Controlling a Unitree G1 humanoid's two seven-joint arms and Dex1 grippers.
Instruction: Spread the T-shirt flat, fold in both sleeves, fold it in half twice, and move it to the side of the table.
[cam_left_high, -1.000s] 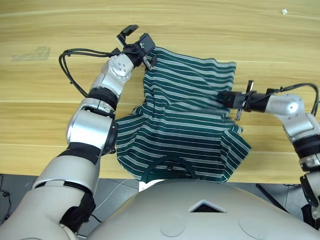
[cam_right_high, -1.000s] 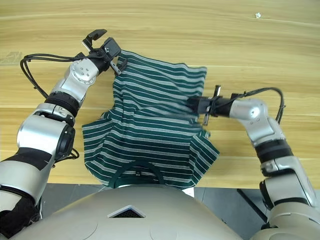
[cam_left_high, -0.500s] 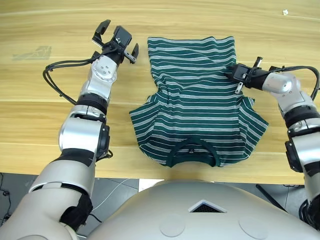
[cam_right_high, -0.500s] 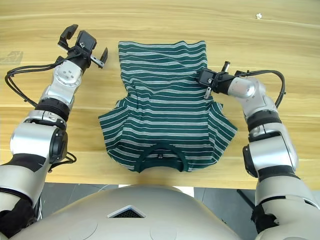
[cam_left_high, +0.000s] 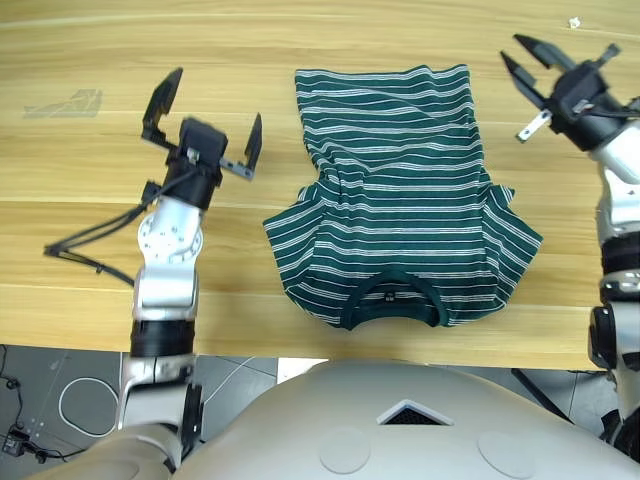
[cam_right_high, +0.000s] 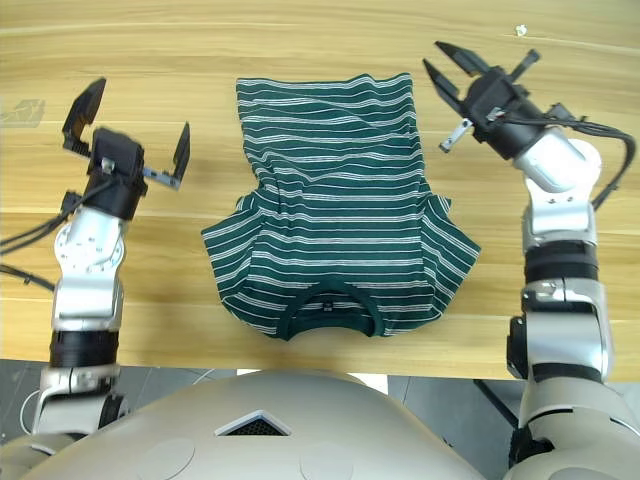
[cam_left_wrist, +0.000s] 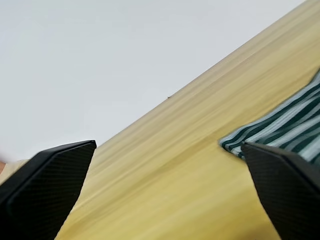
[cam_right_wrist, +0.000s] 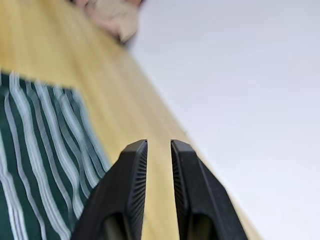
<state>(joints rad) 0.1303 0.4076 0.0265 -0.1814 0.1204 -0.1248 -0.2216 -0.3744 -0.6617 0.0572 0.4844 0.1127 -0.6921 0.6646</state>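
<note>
Green, white-striped fabric T-shirt (cam_left_high: 400, 190) is lying rumpled on your pale wood-grain table (cam_left_high: 90, 250); your left gripper (cam_left_high: 218, 95) is gaping wide, empty, and your right gripper (cam_left_high: 511, 48) is hovering barely parted, empty.

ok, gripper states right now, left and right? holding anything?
Left gripper: jaws wide open, holding nothing, off to the side of the T-shirt.
Right gripper: jaws only a narrow gap apart, holding nothing.
</note>
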